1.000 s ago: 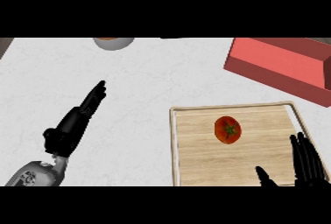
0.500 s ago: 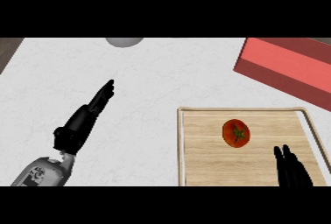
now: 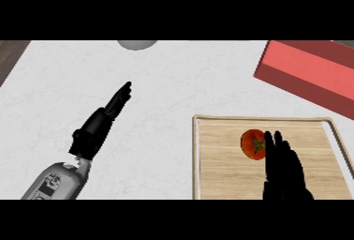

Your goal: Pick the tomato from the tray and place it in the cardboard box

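A pale marbled bench [image 3: 180,84] was seen from steeply above, with a wooden tray [image 3: 214,178] lying toward its near right corner. The tomato [image 3: 252,143] sat on the tray's far half, a little left of the tray's middle, green stem facing up. The right robot hand [image 3: 282,173] came in from the near edge over the tray, its dark fingers straight and held side by side, holding nothing, their tips overlapping the tomato's right side; whether they touched it or hovered above could not be told from this view. The left robot hand [image 3: 100,124] rested on the bare bench well to the left of the tray, fingers straight and together, pointing toward the far edge, its grey forearm [image 3: 59,180] trailing to the near edge. The red box [image 3: 311,75], which the task called cardboard, stood at the far right corner, apart from the tray's far rim. The likely risk was that the round tomato would roll away across the smooth wood if straight fingers nudged it before curling round it, perhaps up against the tray's raised rim, where a grasp would be harder. The hand also covered part of the fruit, so alignment was hard to judge. A grey rounded object [image 3: 137,44] sat at the far edge, well clear of the route from tray to box, and nothing appeared to lie between them.
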`<state>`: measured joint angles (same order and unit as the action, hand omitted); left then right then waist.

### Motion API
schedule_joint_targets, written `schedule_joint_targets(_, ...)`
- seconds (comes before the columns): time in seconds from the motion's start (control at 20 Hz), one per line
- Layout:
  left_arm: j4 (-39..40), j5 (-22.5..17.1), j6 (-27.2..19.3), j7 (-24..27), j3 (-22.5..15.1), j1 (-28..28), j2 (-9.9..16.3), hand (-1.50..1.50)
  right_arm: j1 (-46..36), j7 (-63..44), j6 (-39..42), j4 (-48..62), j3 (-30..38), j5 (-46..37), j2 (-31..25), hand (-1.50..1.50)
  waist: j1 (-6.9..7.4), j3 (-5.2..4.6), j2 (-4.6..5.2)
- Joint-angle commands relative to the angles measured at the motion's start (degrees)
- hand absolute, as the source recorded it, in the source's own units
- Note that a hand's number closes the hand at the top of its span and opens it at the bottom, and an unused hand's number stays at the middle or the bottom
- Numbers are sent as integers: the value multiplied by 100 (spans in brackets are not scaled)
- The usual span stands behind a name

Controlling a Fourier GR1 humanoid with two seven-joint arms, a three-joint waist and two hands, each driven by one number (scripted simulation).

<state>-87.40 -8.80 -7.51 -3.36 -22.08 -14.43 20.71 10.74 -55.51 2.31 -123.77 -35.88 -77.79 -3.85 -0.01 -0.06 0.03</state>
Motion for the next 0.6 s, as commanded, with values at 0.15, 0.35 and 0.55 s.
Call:
schedule_joint_targets(0.15, -105, 48, 463, 100, 456, 239, 89, 0, -400, -99, -54, 1027, 419, 143, 374, -150, 8, 6, -3)
schedule_joint_targets(0.35, 124, 255, 684, 89, 645, 139, -208, 0, -789, 16, -190, 1280, 766, 367, 377, -150, 0, 6, -3)
schedule_joint_targets(0.55, 287, 436, 822, 257, 751, 197, -444, 0, -742, 339, 159, 772, 980, 413, 126, -150, -7, 6, -5)
